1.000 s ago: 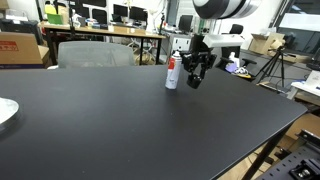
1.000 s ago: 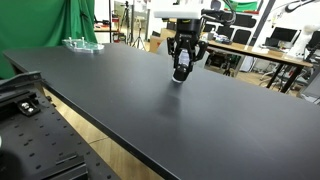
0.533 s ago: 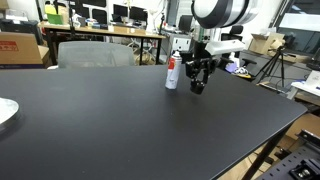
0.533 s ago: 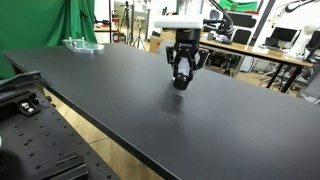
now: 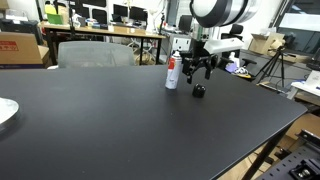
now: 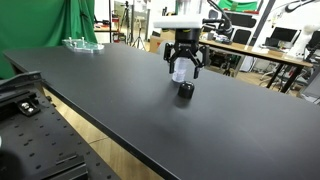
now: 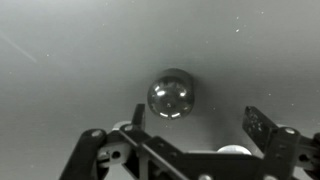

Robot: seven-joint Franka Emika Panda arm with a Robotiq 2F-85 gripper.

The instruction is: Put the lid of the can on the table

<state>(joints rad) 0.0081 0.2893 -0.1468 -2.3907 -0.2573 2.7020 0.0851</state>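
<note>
The lid [image 5: 199, 91] lies on the black desk [image 5: 120, 140], with nothing gripping it. In the wrist view the lid [image 7: 172, 94] is a dark round cap on bare surface, set between the two fingers [image 7: 262, 128] and clear of both. The jaws hang just above it, spread wide and holding nothing. The can [image 5: 171, 72] stands upright near the lid, not touching it, white with a red label. In an exterior view the lid [image 6: 186, 90] sits directly under the jaws. A clear, pale dish rests well apart at one edge of the desk. Monitors [image 5: 120, 14] line the background.
</note>
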